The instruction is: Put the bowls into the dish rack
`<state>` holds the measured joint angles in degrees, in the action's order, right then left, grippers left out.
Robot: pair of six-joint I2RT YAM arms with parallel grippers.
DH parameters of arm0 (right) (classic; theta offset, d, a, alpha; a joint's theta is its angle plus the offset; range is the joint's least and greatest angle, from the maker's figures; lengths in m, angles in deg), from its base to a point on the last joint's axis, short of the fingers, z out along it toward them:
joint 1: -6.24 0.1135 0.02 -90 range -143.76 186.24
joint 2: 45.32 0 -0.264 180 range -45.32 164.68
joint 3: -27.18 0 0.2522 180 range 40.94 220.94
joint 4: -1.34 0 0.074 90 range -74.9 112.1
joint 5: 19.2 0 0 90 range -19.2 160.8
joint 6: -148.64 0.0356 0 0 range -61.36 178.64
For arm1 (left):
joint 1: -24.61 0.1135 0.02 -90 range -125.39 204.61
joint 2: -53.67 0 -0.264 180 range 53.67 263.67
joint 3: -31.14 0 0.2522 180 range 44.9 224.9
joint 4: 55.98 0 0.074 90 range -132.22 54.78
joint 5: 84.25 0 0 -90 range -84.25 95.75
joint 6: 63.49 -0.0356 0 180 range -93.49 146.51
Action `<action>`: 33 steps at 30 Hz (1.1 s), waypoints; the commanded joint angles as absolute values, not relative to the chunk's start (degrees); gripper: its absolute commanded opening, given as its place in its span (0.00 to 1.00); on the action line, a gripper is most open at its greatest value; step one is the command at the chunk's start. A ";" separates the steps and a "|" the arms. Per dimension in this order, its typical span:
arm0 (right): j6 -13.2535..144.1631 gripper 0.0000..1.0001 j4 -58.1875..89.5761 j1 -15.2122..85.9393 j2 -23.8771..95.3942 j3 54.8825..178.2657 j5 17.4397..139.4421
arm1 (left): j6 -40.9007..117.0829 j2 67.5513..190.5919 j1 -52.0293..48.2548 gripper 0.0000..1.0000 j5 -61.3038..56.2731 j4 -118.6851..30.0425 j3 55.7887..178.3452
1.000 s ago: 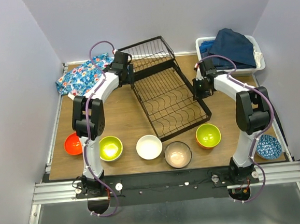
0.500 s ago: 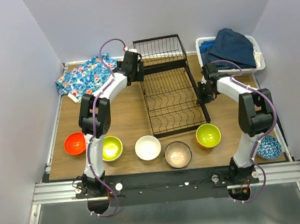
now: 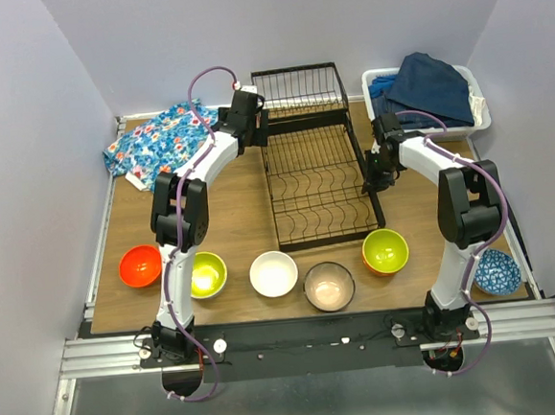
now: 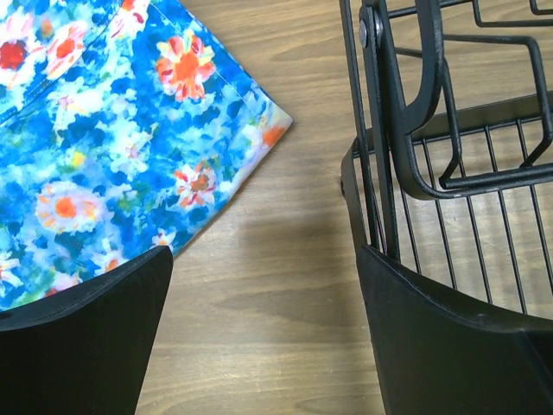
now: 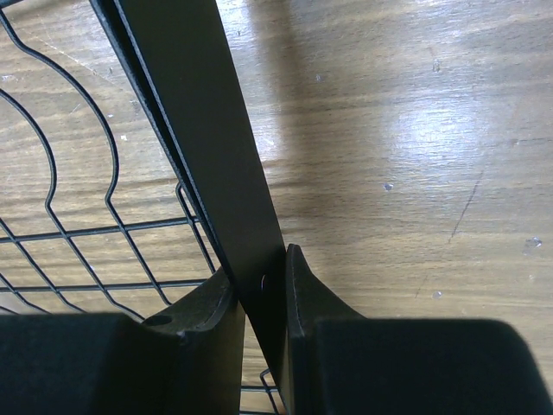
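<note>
The black wire dish rack [image 3: 319,180] lies square on the table, its hinged end panel [image 3: 297,89] upright at the back. My right gripper [image 3: 376,176] is shut on the rack's right side rail [image 5: 199,130], pinched between both fingers [image 5: 263,294]. My left gripper [image 3: 252,123] hangs open by the rack's back left corner [image 4: 380,173], with only bare wood between its fingers [image 4: 263,337]. Along the front stand the bowls: red-orange [image 3: 140,265], yellow-green [image 3: 206,274], white [image 3: 274,273], beige [image 3: 329,286], orange with lime inside [image 3: 385,251], and blue-white patterned [image 3: 497,272] at the far right.
A blue floral cloth [image 3: 152,140] lies at the back left, its corner close to my left fingers [image 4: 130,156]. A white bin [image 3: 473,120] of dark blue clothes stands at the back right. Walls close in the table on three sides.
The rack has swung from a diagonal lie to square with the table, the right gripper keeping hold of its rail. The left gripper moved right with the rack's corner.
</note>
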<state>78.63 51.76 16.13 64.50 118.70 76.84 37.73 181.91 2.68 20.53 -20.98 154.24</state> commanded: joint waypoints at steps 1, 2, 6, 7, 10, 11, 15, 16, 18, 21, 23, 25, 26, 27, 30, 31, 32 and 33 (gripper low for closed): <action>91.87 0.01 40.68 16.17 67.97 121.89 84.95 | 39.96 184.10 -4.22 0.99 9.79 -31.67 157.92; 91.51 0.01 40.33 16.26 68.14 122.24 84.60 | 39.96 184.10 -4.22 0.99 10.83 -31.93 158.01; 89.84 0.01 39.80 16.26 69.72 125.65 83.19 | 39.87 183.83 -4.13 0.99 11.63 -32.20 158.80; 89.75 0.01 39.71 16.26 70.60 126.28 83.19 | 39.87 183.74 -4.13 0.99 11.81 -32.29 158.89; 90.28 0.01 39.80 16.34 71.66 128.30 83.28 | 40.22 182.78 -4.13 0.99 12.07 -31.94 158.54; 90.63 0.01 39.88 16.26 72.01 128.39 83.45 | 40.48 181.99 -4.13 0.99 12.42 -31.76 158.19; 94.40 0.01 40.41 16.78 71.31 127.34 85.38 | 41.01 179.09 -4.13 0.99 12.86 -31.23 155.73; 94.67 0.01 40.76 17.13 70.96 126.99 85.13 | 41.19 178.56 -4.13 0.99 12.87 -30.97 154.42; 95.81 0.01 41.90 18.27 69.82 125.85 83.90 | 41.36 177.07 -4.13 0.99 12.95 -30.35 153.36; 97.13 0.01 44.01 19.24 67.89 124.09 81.63 | 41.98 175.05 -4.13 0.99 12.86 -29.74 150.99; 97.49 0.01 44.28 19.33 67.36 123.04 81.00 | 42.33 173.56 -4.13 0.99 12.78 -29.56 149.14; 97.31 0.01 44.37 19.33 66.92 122.15 80.47 | 42.51 172.67 -4.13 0.99 12.78 -29.65 147.48; 97.14 0.01 44.11 19.33 66.83 122.06 80.38 | 42.33 171.89 -4.13 0.99 12.78 -29.56 147.03; 96.88 0.01 44.10 19.33 66.83 122.06 80.12 | 42.07 171.53 -4.13 0.99 13.04 -29.56 146.68; 97.31 0.01 44.45 19.33 67.09 122.94 80.46 | 41.54 170.30 -4.13 0.99 13.65 -29.12 145.62; 97.40 0.01 44.45 19.42 67.09 123.12 80.82 | 41.45 170.04 -4.04 0.99 13.83 -28.95 145.10; 97.40 0.01 44.54 19.42 66.92 123.20 80.91 | 41.54 169.25 -3.95 0.99 14.09 -28.77 144.75; 97.14 0.01 44.54 19.51 66.83 123.21 80.30 | 41.54 168.81 -3.87 0.99 14.18 -28.77 144.31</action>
